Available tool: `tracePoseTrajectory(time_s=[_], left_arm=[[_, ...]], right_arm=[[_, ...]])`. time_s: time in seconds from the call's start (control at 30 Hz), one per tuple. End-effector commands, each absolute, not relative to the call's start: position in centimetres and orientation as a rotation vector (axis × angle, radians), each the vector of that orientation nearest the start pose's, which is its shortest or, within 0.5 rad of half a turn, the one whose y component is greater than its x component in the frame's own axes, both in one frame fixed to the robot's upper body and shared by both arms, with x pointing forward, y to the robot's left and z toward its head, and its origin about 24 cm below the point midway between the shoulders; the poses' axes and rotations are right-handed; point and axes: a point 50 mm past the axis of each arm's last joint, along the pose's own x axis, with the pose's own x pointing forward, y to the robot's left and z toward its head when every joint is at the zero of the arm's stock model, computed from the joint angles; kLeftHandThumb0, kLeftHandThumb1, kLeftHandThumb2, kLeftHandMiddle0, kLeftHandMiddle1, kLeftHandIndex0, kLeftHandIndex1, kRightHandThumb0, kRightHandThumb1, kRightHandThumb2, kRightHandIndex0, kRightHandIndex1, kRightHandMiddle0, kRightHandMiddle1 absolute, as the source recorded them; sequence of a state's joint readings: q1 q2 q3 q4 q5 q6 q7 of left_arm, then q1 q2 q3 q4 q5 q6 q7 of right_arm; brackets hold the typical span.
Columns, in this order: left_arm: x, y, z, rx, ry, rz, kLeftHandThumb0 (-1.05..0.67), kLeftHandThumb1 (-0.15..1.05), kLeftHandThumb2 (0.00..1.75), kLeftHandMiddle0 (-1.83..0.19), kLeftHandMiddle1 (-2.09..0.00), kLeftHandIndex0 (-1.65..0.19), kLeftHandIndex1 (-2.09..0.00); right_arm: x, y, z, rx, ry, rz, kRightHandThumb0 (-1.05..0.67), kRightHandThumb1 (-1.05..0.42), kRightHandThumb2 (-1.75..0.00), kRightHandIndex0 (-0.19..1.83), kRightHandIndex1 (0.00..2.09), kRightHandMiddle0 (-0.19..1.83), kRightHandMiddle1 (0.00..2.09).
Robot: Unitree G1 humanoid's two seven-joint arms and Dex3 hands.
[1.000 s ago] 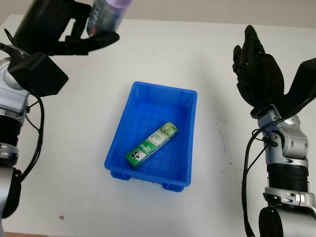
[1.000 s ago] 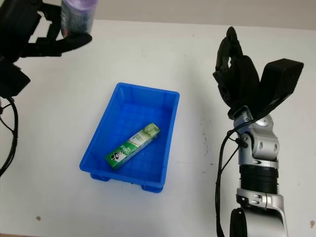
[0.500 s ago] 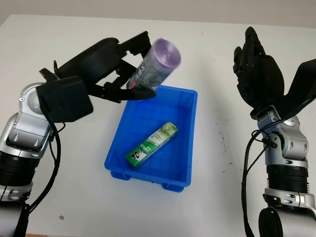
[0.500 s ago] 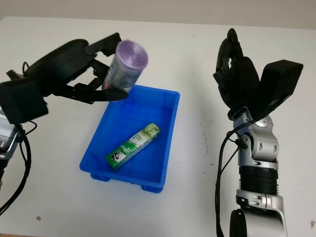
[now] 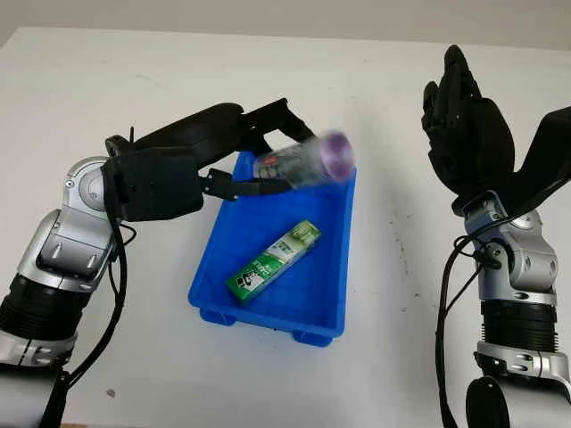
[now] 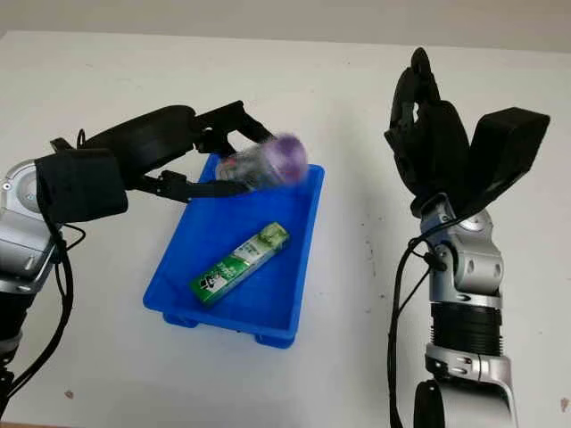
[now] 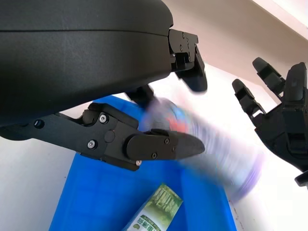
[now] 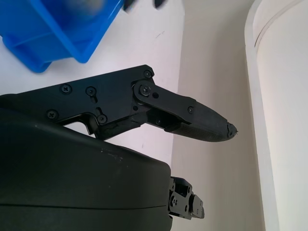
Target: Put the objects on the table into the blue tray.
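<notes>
While left hand [image 5: 254, 165] grips bottle [image 5: 303, 161] (label blurred), green box [image 5: 273, 259] lies in tray [image 5: 343, 267]

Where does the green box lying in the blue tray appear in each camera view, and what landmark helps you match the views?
Left eye view: green box lies slantwise in the middle of the blue tray.
Right eye view: same box, centre of the tray, left of picture centre.
Left wrist view: one end of the box at the picture's lower edge, beyond the left hand.
Right wrist view: not in it.
Shared landmark: the blue tray.
</notes>
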State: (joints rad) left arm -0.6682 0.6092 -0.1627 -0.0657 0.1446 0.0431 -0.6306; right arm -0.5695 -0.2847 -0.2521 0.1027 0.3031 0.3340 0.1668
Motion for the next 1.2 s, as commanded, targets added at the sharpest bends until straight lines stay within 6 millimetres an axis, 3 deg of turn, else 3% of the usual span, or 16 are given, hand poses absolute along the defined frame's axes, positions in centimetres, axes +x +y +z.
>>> tracePoseTrajectory(time_s=[0.0,0.27,0.47,0.57,0.7,0.9,1.17], left_arm=[[31.4,14.6,23.4,0.959,-0.432,-0.651,-0.45,1.05,0.43,0.05,-0.02,0.18,-0.2],[31.5,14.9,23.8,0.939,-0.447,-0.623,-0.48,1.05,0.37,0.08,-0.05,0.15,-0.13],[31.4,15.7,24.5,0.786,-0.512,-0.561,-0.43,1.05,0.46,0.02,-0.07,0.06,-0.15],[31.6,16.3,25.0,0.757,-0.57,-0.473,-0.49,1.05,0.54,0.01,-0.07,0.04,-0.14],[32.9,17.8,25.0,0.556,-0.566,-0.337,-0.59,1.05,0.56,0.02,-0.05,0.03,-0.12],[35.8,20.8,22.3,0.248,-0.406,-0.15,-0.72,1.05,0.59,0.12,-0.02,0.12,-0.06],[37.9,23.1,18.1,0.143,-0.308,-0.022,-0.69,1.05,0.7,0.19,0.0,0.19,0.0]], right_arm=[[33.8,-21.2,17.7,0.098,-0.198,0.085,-0.63,-1.05,-0.74,-0.19,0.0,-0.19,0.0],[33.9,-21.1,17.6,0.099,-0.196,0.084,-0.64,-1.05,-0.74,-0.19,0.0,-0.19,0.0],[33.9,-21.0,17.5,0.115,-0.19,0.089,-0.65,-1.05,-0.73,-0.19,0.0,-0.19,0.0],[33.9,-21.0,17.4,0.126,-0.195,0.099,-0.65,-1.05,-0.72,-0.19,0.0,-0.19,0.0],[34.1,-20.7,17.5,0.129,-0.203,0.111,-0.66,-1.05,-0.73,-0.19,0.0,-0.19,0.0],[34.3,-20.1,17.6,0.118,-0.23,0.118,-0.68,-1.05,-0.76,-0.19,0.0,-0.19,0.0],[34.4,-19.3,17.9,0.037,-0.289,0.11,-0.71,-1.05,-0.76,-0.19,0.0,-0.19,0.0]])
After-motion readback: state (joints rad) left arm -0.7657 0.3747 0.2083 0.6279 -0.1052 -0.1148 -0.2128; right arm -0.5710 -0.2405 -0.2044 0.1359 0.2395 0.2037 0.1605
